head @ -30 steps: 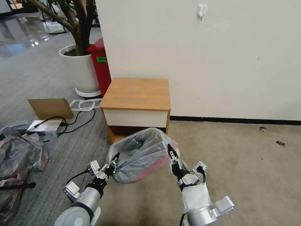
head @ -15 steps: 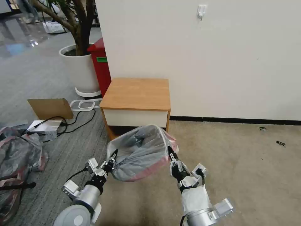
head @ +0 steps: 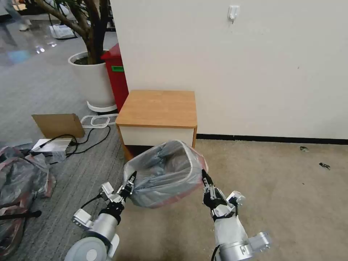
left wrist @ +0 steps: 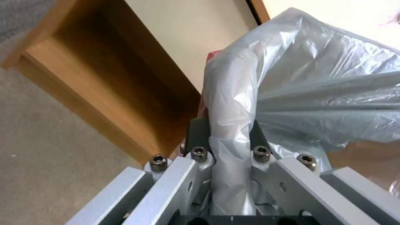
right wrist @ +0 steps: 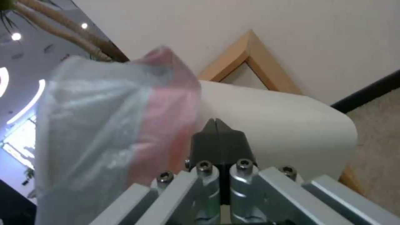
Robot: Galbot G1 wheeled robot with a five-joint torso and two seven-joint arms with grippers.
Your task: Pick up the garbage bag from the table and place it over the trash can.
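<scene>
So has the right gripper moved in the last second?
Yes. The right gripper has shifted slightly rightward and away from the table, which stayed put, stretching the garbage bag wider.

Even, soft indoor light, no hard shadows.
Glare patches lie on the glossy floor far left; ceiling lamps shine in the right wrist view, where the bag is blurred.

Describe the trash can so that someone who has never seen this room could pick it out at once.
Start at the wooden table against the white wall; held up by the left gripper in front of its white drawer is the trash can, a small beige bin. The garbage bag, grey with a pinkish rim, is stretched over its mouth between the left gripper and right gripper. The red bin by the planter is taller.
</scene>
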